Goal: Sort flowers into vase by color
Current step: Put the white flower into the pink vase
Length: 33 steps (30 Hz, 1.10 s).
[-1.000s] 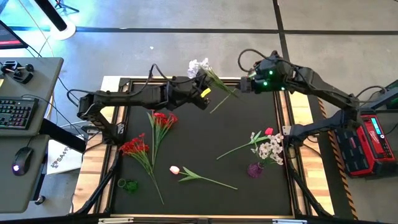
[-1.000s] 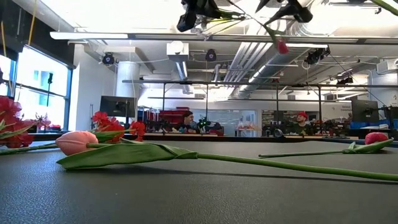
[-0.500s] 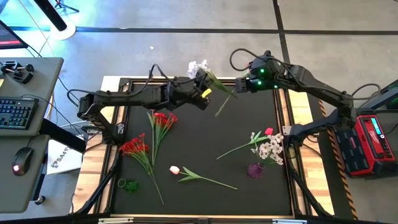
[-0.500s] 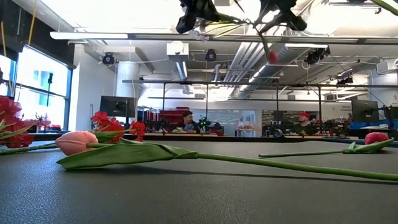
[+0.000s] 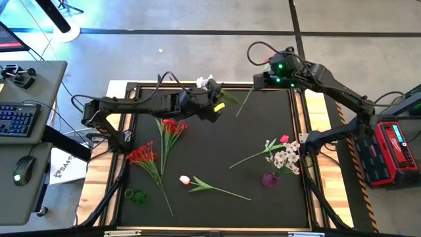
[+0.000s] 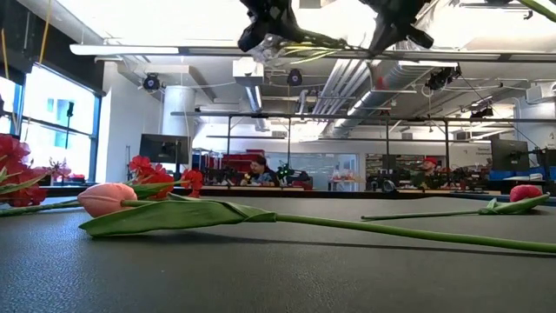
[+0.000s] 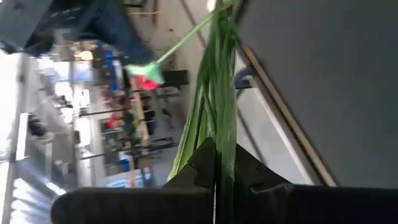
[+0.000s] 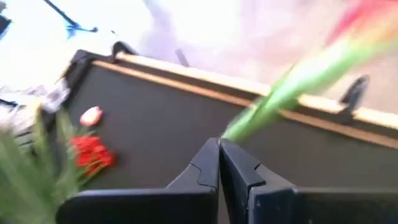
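My left gripper (image 5: 214, 107) is high over the mat's far edge, shut on a sprig of small white blossoms (image 5: 206, 83) with long green leaves (image 7: 219, 93). My right gripper (image 5: 258, 81) is just to its right, shut on a red-pink rosebud's green stem (image 5: 243, 103). The bud shows in the left wrist view (image 7: 147, 78) and hangs in the low view (image 6: 380, 82). On the mat lie two red blossom clusters (image 5: 142, 156) (image 5: 172, 125), a pink tulip (image 5: 186, 179) and another rosebud (image 5: 283, 139). More white blossoms (image 5: 287, 158) stand in a purple vase (image 5: 270, 179). My left gripper pinches the white sprig's bundle of green stems and leaves (image 7: 219, 163) between its two fingers. The bundle sticks out ahead of the fingertips. The sprig is lifted clear of the mat. My right gripper pinches the rosebud's single green stem (image 8: 235, 129) between its two fingertips. The stem slants away from them. The flower is lifted clear of the mat.
A small green vase (image 5: 136, 195) stands near the mat's near left corner. A raised wooden frame (image 5: 314, 118) runs around the black mat. A desk with a keyboard (image 5: 16, 120) and mouse is off the table's left side. People sit far behind in the low view.
My right gripper has gone toward the table's far edge with the rosebud, whose stem has swung away from the white sprig's leaves. My left gripper has drawn a little toward the near edge, and the white blossoms have come in closer to it.
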{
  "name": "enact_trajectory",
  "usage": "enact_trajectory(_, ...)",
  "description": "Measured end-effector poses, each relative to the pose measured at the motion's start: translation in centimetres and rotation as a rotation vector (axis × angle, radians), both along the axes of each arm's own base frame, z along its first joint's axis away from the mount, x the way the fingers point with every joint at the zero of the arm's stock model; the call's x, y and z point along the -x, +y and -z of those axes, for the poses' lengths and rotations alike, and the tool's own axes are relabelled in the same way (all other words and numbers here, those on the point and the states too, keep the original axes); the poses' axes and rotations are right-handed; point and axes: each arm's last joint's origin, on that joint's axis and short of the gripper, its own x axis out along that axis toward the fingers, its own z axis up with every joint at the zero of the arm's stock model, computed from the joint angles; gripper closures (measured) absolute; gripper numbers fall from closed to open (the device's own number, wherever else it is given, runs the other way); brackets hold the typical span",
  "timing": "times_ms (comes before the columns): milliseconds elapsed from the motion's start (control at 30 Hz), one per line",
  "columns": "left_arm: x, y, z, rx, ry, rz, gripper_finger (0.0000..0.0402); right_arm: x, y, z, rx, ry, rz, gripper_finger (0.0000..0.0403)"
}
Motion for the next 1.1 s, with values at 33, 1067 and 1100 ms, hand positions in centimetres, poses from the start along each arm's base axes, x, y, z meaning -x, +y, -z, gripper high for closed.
enact_trajectory(33, 0.1, -0.1, 0.3, 0.024, 0.026, 0.007, 0.0401, 0.2, -0.2, 0.0, 0.016, 0.023, 0.013, 0.0402)
enact_trajectory(1067, 0.8, -1.2, 0.9, 0.108, 0.088, -0.071, 0.0401, -1.9, 0.2, 1.8, -0.45, -0.139, -0.33, 0.0273)
enact_trajectory(1100, 0.7, -1.3, 0.7, 0.071, 0.078, -0.076, 0.0401, -2.1, 0.1, 2.0, -0.477, -0.143, -0.317, 0.0257)
